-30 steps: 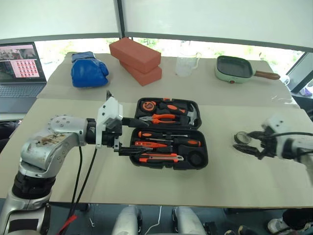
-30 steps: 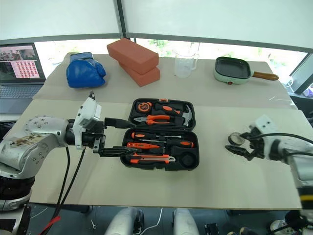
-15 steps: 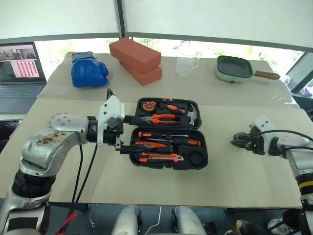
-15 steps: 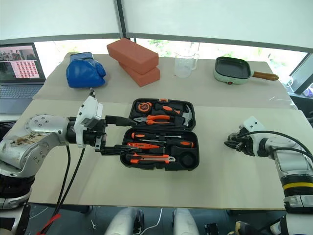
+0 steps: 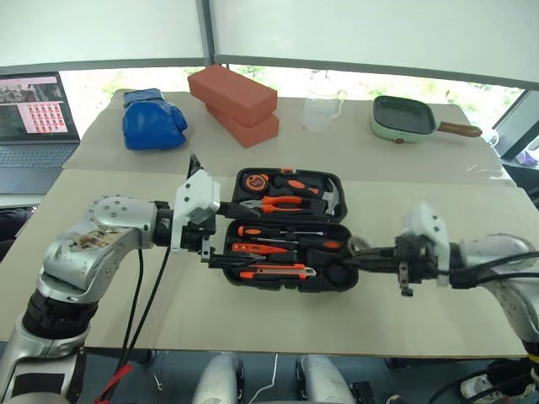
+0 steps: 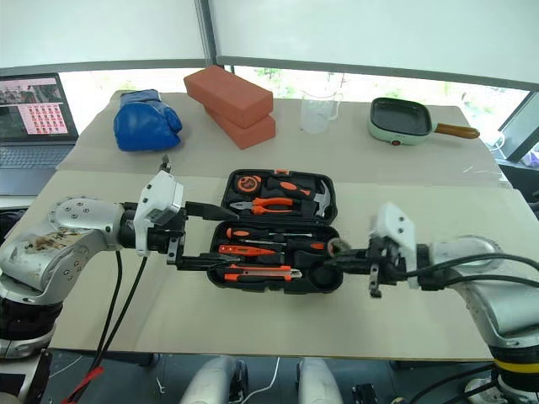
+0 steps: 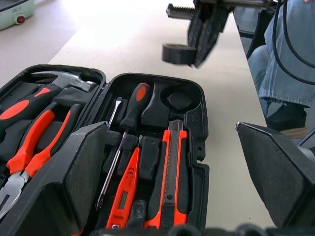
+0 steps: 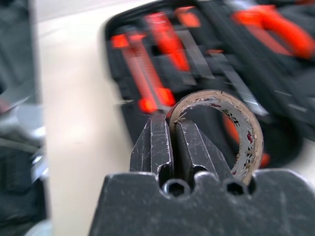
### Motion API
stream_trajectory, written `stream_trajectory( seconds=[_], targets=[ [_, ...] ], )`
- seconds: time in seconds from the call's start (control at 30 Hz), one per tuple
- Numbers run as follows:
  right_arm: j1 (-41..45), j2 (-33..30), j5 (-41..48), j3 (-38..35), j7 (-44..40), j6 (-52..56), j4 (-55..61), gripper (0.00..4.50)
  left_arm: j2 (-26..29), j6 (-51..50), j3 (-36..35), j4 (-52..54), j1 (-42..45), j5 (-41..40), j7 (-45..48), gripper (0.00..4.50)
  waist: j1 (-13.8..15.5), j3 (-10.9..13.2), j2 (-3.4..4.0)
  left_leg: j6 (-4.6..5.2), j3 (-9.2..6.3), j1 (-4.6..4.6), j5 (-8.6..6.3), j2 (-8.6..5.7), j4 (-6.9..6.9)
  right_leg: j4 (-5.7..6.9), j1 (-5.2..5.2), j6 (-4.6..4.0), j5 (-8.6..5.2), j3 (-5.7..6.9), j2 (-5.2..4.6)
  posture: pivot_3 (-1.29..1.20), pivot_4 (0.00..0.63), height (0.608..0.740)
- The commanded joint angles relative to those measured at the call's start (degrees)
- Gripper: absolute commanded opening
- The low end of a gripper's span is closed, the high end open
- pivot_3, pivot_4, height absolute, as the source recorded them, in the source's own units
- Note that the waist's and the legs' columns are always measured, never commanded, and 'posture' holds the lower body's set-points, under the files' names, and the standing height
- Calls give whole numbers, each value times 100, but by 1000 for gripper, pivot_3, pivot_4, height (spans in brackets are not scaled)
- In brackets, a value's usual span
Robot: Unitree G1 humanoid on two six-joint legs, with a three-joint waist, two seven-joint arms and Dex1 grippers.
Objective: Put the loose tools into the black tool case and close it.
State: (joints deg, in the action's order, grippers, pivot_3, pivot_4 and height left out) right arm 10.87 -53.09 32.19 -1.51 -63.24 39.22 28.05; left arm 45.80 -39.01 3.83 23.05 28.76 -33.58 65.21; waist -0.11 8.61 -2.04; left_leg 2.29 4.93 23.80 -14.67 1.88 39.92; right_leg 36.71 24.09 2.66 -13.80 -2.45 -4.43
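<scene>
Right gripper point(image 6: 337, 257) is pinching the small dark tape roll point(image 8: 231, 123) by its wall, fingers closed on the rim, and holding it just above the near right corner of the black tool case point(image 5: 290, 231). The round pocket point(image 7: 178, 100) there is empty, so I'd say that's the target: line the roll's ring up over the recess, lay it flat and lower before releasing, or it'll sit proud and block the lid. Left gripper point(image 5: 226, 234) is hovering at the case's left edge, fingers spread wide, holding nothing, well placed to steady the shell. Further in, two screwdrivers point(image 7: 129, 114), the slim orange screwdriver point(image 7: 124, 194) and the utility knife point(image 7: 171, 172) are sitting in their slots; the far half holds pliers point(image 5: 282, 203) and hammer point(image 5: 324, 195). Lid is open.
</scene>
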Motion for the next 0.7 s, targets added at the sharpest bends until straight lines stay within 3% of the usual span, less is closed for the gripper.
stream_trajectory(
  seconds=[0.03,0.27,0.67,0.7],
  targets=[
    [101,-78,-238,243,147,-57,234,36,24,134,32,57,44,45,32,4500,14,0,0,0,0,0,0,-2,0,0,0,0,0,0,1,0,150,738],
    [92,-7,-1055,952,321,-452,-59,36,-28,207,79,2,58,98,26,4500,17,0,0,0,2,2,0,-5,0,1,4,-1,0,-1,3,0,150,738],
    [0,-134,-1468,1108,384,-503,29,36,-58,266,109,-45,80,165,21,4500,46,0,0,0,1,1,0,-4,1,1,4,-1,0,0,4,0,150,738],
    [12,-115,-1381,1063,372,-439,96,791,-59,266,113,-51,83,170,22,4500,51,0,-1,0,1,1,0,-4,1,1,3,-1,0,0,3,0,150,738]
  ],
)
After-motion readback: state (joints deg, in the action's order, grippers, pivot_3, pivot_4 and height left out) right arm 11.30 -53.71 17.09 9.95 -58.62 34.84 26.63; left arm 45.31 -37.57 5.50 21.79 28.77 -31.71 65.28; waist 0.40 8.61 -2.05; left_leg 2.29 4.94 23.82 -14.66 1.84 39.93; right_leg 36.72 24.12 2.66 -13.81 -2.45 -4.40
